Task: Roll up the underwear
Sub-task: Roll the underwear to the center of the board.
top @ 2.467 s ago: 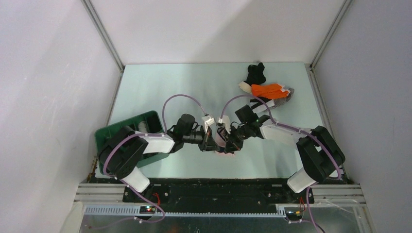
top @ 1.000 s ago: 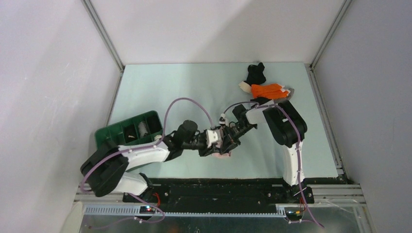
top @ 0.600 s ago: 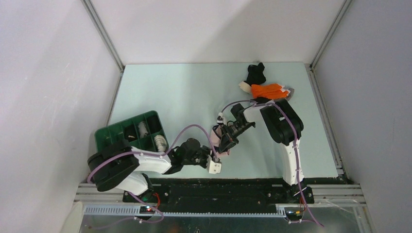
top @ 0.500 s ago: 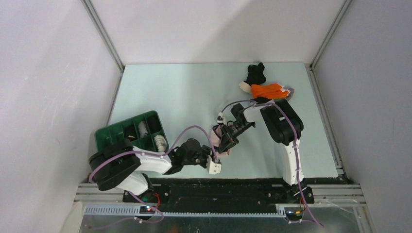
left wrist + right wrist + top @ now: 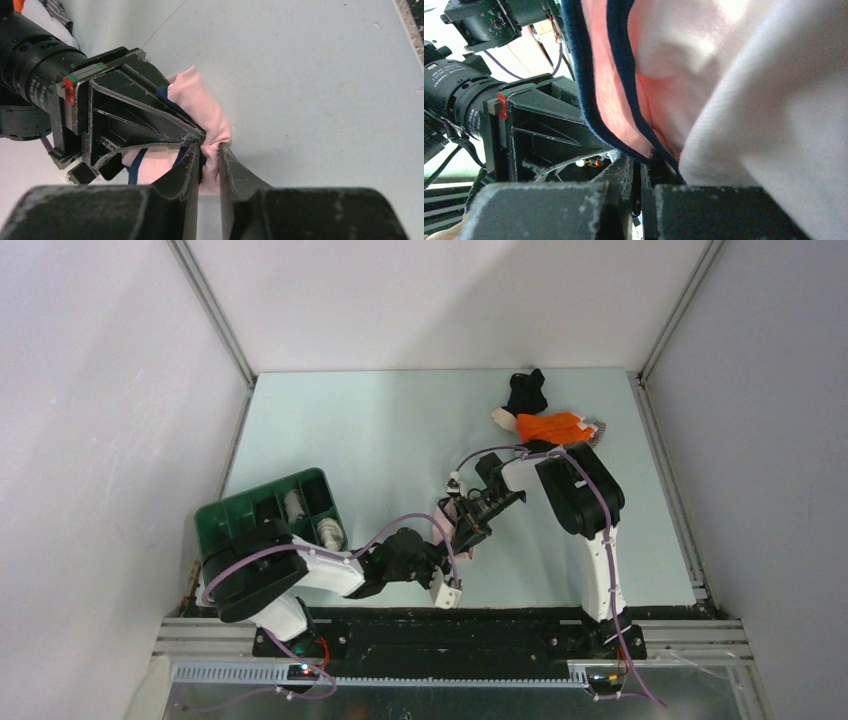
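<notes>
pink underwear (image 5: 197,97) bunched, navy-edged | left tool (image 5: 210,151), right tool (image 5: 640,164) both clamped on it

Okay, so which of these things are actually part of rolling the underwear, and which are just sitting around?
Part of the job:
pink underwear, pinched in both arms' jaws
orange garment and black garment, piled at the far right, not yet rolled

Just lying about:
green divided tray at the near left, with pale rolled pieces in it
</notes>
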Robot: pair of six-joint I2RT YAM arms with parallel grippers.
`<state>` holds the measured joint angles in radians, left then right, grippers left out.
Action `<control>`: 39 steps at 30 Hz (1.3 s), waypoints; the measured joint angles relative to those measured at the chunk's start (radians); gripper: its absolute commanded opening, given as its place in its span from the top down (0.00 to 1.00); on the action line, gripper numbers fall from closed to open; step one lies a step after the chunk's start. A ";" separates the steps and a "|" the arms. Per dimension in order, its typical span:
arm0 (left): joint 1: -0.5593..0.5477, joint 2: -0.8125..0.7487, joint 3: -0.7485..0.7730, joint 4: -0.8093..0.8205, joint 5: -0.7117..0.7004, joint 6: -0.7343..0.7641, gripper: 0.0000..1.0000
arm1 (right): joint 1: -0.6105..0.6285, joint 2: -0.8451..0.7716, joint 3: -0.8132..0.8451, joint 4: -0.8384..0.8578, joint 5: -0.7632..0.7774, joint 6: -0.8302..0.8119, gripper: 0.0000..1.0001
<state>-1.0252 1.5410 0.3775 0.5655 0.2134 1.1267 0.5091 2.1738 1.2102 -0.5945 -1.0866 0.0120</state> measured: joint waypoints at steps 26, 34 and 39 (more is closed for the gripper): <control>0.157 0.241 0.532 -0.689 0.572 -0.342 1.00 | -0.011 -1.297 -0.515 0.363 0.680 -0.193 0.03; 0.219 0.426 0.751 -0.957 0.810 -0.379 1.00 | 0.334 -1.376 -0.810 0.306 0.758 -0.624 0.21; 0.256 0.498 0.817 -1.052 0.901 -0.401 1.00 | 0.417 -1.379 -0.835 0.340 0.779 -0.771 0.25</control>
<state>-0.7692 2.0388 1.1946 -0.4862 1.1149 0.7261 0.9257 0.7952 0.3756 -0.2550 -0.3080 -0.7593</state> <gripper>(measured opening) 0.020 0.761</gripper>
